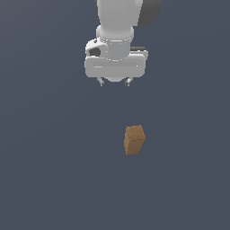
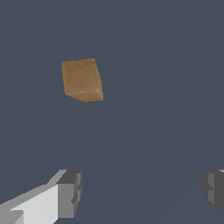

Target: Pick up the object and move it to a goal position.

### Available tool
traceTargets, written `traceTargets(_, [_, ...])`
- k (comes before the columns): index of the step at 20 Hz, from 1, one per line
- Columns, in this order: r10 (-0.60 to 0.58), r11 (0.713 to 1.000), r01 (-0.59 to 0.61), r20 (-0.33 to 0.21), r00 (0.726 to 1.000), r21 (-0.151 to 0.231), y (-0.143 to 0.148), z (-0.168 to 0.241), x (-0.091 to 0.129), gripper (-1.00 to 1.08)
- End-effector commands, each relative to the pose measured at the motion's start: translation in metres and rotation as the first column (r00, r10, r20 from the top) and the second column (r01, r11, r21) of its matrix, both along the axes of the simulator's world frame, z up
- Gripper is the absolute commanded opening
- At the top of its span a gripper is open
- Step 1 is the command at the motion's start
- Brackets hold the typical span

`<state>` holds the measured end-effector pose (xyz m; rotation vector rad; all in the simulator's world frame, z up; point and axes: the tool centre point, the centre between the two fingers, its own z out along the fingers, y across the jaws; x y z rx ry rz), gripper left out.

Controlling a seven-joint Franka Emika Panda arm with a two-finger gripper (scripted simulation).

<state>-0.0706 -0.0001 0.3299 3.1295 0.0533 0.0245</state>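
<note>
A: Looking at the wrist view first: 2 grey finger pads, 1 at each side of frame, wide gap between them, nothing in it.

B: So the gripper is spread?

A: Yes, jaws apart, holding nothing. Exterior view agrees: 2 short fingertips poke out under the white hand, pointing down.

B: Where's the block?

A: Beyond the fingers in the wrist view, well clear of both pads. Orange-brown, wood texture, smooth flat faces, corner turned toward the camera.

B: And from outside?

A: Block sits on the plain dark grey-blue floor, below the gripper and slightly toward the exterior view's right. Clear gap between fingertips and block, no contact. Standing on 1 end, rotated so 2 side faces show.

B: Arm?

A: White arm comes down from the top edge, wrist vertical.
</note>
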Motion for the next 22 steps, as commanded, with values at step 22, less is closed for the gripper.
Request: traceTargets(22, [-0.02,1.0,0.02,-0.019,1.0,-0.013,0.027,-0.016,0.004,1.0])
